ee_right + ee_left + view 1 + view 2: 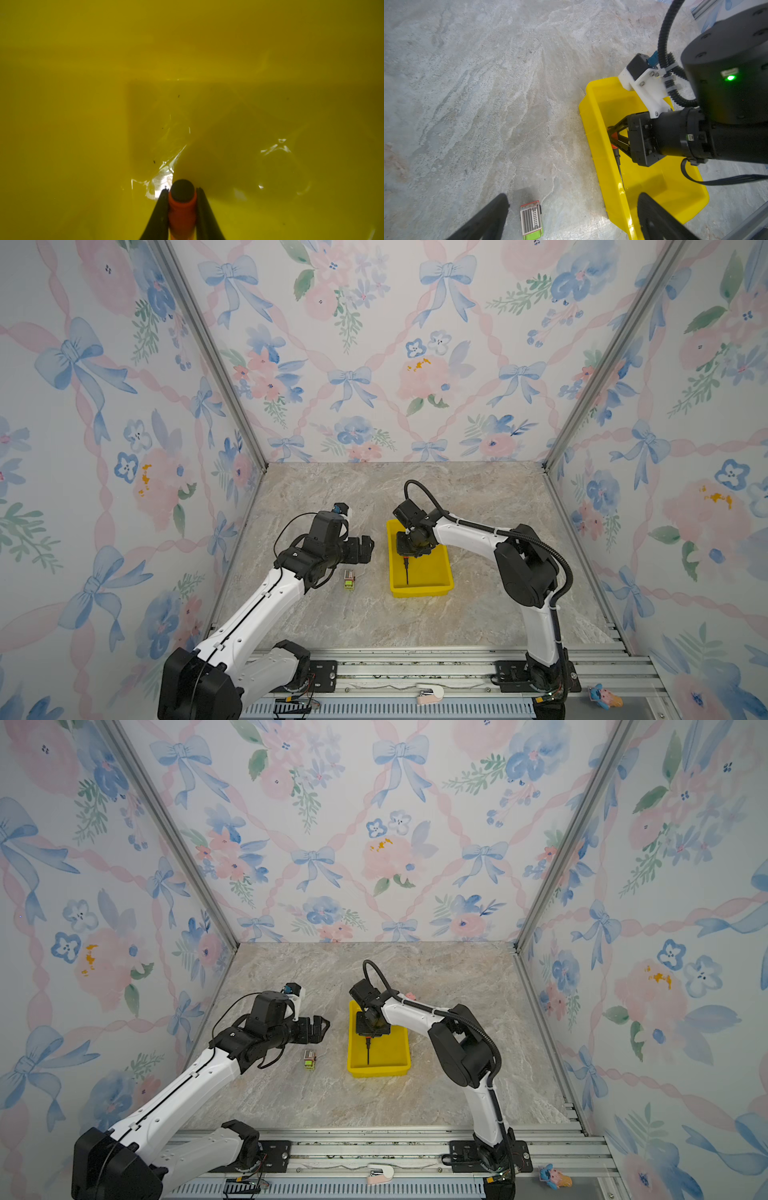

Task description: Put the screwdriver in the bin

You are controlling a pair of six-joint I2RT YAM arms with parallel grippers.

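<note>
Yellow plastic fills the right wrist view. The right hand point(182, 191) is down inside the bin point(420, 592), and its two black fingers point(160, 209) are clamped on the red-orange handle of the screwdriver point(182, 207). In both top views the tool's thin dark shaft runs from the hand toward the bin's near wall, well within the rim. I cannot tell whether its tip rests on the bin floor.

The step in hand looks like the release, with the carry done and the tool already where it belongs. The next move seems to call for parting the fingers so the handle settles. The hand should then rise straight up, clear of the rim, without dragging the shaft along.

The right arm reaches in from the near rail with its elbow raised and its wrist bent down into the bin's far half. The left arm stretches over the tabletop point(478, 497) beside the bin. The left hand point(366, 549) is spread wide and empty, near a small green-and-grey box point(349, 579).
</note>
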